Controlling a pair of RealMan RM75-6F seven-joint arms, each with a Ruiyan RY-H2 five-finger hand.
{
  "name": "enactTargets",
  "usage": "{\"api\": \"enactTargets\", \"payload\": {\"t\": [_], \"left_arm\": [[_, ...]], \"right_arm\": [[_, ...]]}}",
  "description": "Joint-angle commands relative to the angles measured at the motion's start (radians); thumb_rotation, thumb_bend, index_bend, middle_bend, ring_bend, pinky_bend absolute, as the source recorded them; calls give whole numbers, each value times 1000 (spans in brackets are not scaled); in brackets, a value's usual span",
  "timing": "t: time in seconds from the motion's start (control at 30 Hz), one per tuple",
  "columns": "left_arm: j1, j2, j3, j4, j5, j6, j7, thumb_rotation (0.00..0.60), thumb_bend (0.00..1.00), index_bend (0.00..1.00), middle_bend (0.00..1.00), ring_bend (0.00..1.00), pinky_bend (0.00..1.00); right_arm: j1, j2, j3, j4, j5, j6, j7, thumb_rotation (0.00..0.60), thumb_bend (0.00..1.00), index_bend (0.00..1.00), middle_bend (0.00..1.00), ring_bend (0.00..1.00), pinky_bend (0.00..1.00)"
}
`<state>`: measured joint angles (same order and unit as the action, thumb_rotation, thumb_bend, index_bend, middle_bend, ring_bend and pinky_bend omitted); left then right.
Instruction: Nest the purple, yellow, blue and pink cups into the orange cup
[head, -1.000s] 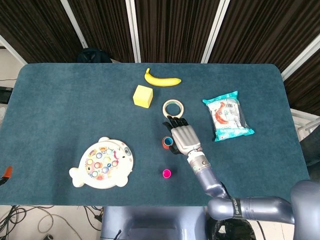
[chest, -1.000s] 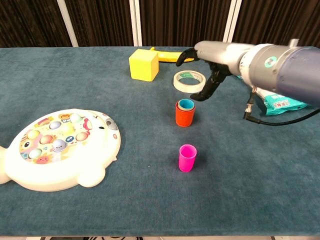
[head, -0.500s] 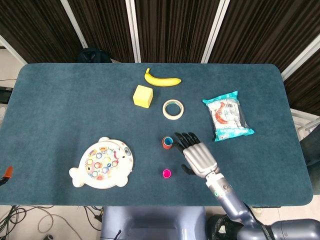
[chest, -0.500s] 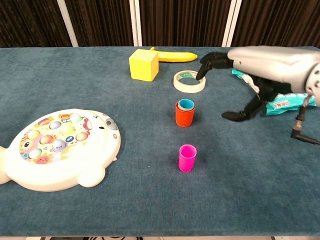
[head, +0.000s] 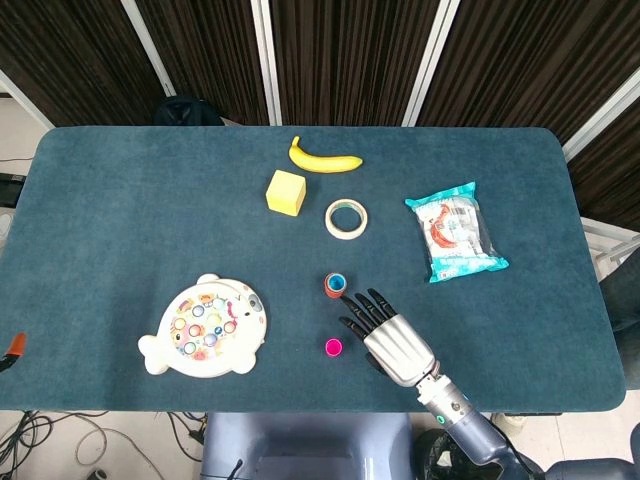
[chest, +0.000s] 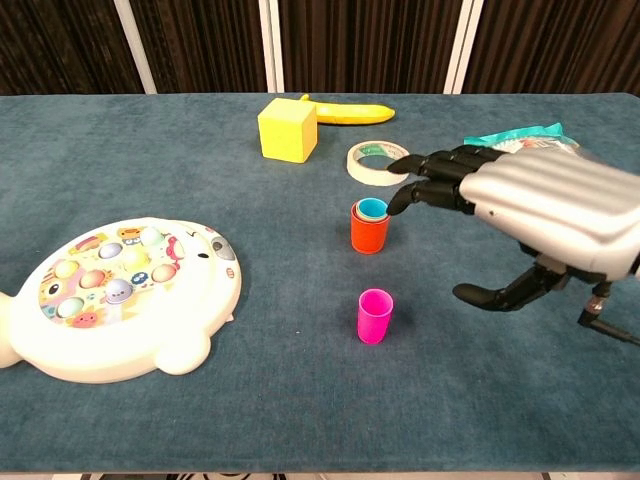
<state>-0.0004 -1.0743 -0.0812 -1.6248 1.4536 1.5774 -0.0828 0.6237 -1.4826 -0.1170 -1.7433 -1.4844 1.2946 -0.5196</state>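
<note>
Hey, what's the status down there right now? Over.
Right robot hand open, empty, hovering beside pink cup. Left robot hand not in view. Orange cup upright with blue nested inside; pink cup standing alone. Nothing between them.

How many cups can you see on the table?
4 show: the orange cup mid-table, a cream-rimmed cup and a blue cup nested inside it, and the pink cup standing alone nearer the front. More cups may hide inside the orange one.

Nothing readable here, honestly. The teal snack bag (head: 456, 231) has some printing on the front, but it's too small and blurry to make out, and the fish-shaped toy board (head: 205, 325) just shows little colored pictures, no words.
</note>
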Motion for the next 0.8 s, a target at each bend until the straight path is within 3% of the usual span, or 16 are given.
{"api": "enactTargets", "payload": {"t": [0.03, 0.8], "left_arm": [[0, 0, 0, 0, 0, 0, 0, 600, 304, 38, 53, 0, 0], [-1, -1, -2, 0, -6, -4, -5, 600, 304, 38, 53, 0, 0]], "right_arm": [[-9, -28, 12, 31, -8, -14, 1, 600, 397, 208, 0, 63, 76], [9, -109, 90, 54, 59, -169, 7, 600, 398, 269, 0, 63, 76]]}}
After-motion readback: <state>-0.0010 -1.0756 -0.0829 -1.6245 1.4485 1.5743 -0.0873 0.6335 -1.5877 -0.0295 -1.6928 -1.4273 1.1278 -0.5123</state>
